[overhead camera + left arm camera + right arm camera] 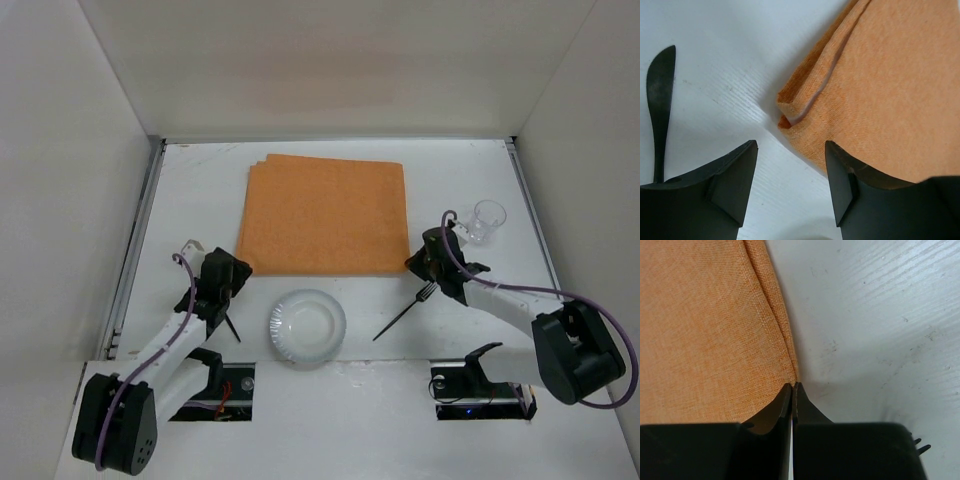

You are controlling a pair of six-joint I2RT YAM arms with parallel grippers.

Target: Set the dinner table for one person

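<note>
The orange cloth placemat (325, 212) lies folded on the white dinner table (200, 190). My left gripper (232, 270) is open at the mat's near-left corner. In the left wrist view (790, 145) its right finger (840, 175) lies over the placemat (880, 90), and the folded corner sits just ahead of the gap. My right gripper (418, 262) is shut at the mat's near-right corner. In the right wrist view (793, 385) its tips pinch the edge of the placemat (710, 330).
A clear plate (306, 325) sits near the front middle. A black fork (405, 310) lies to its right; its tines show in the right wrist view (920, 446). A black knife (230, 325) lies to the plate's left, also in the left wrist view (660, 100). A clear glass (488, 220) stands right of the mat.
</note>
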